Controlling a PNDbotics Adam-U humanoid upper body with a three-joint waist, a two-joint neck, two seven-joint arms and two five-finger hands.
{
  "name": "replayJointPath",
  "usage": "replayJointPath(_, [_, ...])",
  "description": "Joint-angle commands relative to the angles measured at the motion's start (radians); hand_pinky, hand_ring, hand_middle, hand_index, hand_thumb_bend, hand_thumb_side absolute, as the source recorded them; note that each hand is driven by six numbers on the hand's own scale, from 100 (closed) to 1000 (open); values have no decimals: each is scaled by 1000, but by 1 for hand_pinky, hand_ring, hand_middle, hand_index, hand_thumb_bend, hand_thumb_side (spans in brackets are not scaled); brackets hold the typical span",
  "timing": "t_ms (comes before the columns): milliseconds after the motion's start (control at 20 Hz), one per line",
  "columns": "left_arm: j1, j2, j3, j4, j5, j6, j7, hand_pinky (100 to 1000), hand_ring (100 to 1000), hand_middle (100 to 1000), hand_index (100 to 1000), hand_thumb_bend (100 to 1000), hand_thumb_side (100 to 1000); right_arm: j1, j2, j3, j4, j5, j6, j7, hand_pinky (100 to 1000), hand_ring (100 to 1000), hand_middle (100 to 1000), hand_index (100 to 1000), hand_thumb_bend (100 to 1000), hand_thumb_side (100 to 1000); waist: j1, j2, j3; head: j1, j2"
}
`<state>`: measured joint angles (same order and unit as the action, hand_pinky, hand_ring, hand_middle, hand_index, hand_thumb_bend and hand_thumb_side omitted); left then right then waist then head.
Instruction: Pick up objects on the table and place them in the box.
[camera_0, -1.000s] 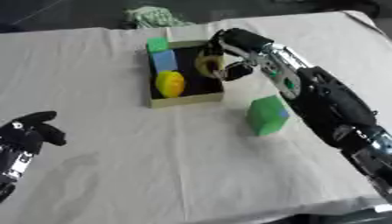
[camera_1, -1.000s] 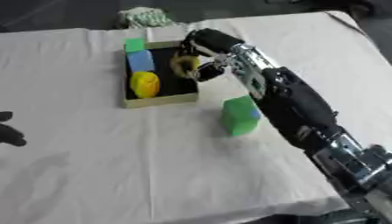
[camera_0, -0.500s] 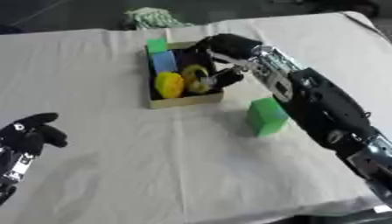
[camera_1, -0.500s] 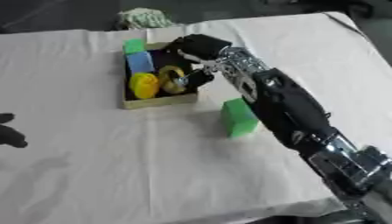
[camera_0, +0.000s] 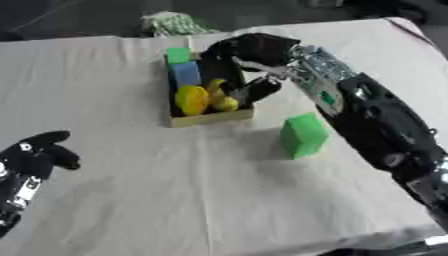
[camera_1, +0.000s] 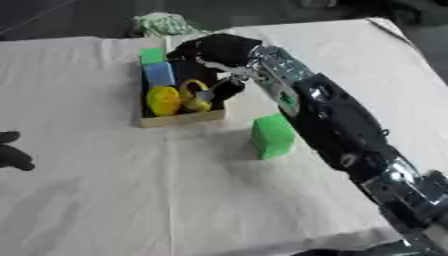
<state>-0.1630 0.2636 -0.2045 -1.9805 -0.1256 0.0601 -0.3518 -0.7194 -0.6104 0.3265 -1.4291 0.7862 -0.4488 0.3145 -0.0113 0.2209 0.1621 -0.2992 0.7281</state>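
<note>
1. Fingers, left hand (camera_0: 31, 160): relaxed and grasping nothing, idle at about 8 o'clock near the lower edge of the white tablecloth (camera_0: 131, 200). No part in the current step.

2. Green block (camera_0: 304, 135): upright on the cloth at about 3 o'clock of centre, just beside the box's near right corner and apart from it. Not yet boxed; I judge it the next item to collect.

3. Box (camera_0: 208, 119): shallow tan carton at about 12 o'clock of centre. Contents, near to far: a yellow rounded object (camera_0: 191, 99) at the near left, a blue block (camera_0: 185, 74) behind it, a small green block (camera_0: 179, 54) at the far left corner.

4. Right hand (camera_0: 254, 50): arm crossing in from 4 o'clock, palm above the box's right half, fingers spread open over it. A yellow ring-like piece (camera_0: 220, 98) sits low inside the box at the fingertips; I cannot tell whether I am grasping it or have let it go.

5. Handling note, my judgement: see the ring rests on the box floor beside the yellow object, keep the fingers open, then lift straight up, clear of the carton wall, so nothing drags the box.

6. Green-and-white bundle (camera_0: 175, 22): far table edge, 12 o'clock, well beyond the box.
</note>
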Motion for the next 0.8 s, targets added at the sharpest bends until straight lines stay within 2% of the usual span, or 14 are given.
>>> replayJointPath(50, [-5, 13, 13, -19, -9, 3, 8, 832, 655, 612, 877, 100, 813, 33, -91, -26, -167, -167, 16, 73, 841, 881, 897, 992, 100, 218, -2, -14, -5, 11, -15])
replayJointPath(200, [-5, 14, 14, -19, -11, 4, 10, 832, 655, 612, 877, 100, 813, 73, -126, -50, -277, -273, 62, 142, 841, 881, 897, 992, 100, 218, -4, -13, -7, 14, -16])
replayJointPath(250, [-5, 14, 15, -19, -12, 4, 11, 833, 656, 612, 877, 100, 814, 92, -134, -56, -311, -298, 71, 154, 858, 906, 910, 996, 100, 155, -5, -11, -10, 17, -17])
replayJointPath(350, [-6, 15, 17, -19, -14, 5, 13, 832, 656, 612, 877, 100, 815, 158, -165, -79, -405, -348, 81, 164, 866, 919, 917, 999, 100, 155, -8, -8, -13, 23, -19])
replayJointPath(550, [-5, 18, 20, -19, -18, 6, 17, 833, 656, 612, 877, 100, 814, 262, -207, -109, -530, -403, 110, 187, 881, 949, 929, 1000, 100, 293, -12, -7, -17, 29, -20])
replayJointPath(650, [-5, 19, 21, -19, -19, 6, 19, 833, 656, 613, 877, 100, 815, 303, -223, -117, -561, -421, 111, 199, 888, 960, 938, 1000, 100, 329, -14, -6, -18, 31, -20])
replayJointPath(800, [-5, 20, 21, -19, -21, 7, 19, 833, 656, 613, 878, 100, 817, 347, -241, -121, -570, -434, 81, 221, 895, 973, 947, 1000, 100, 317, -15, -6, -19, 33, -21])
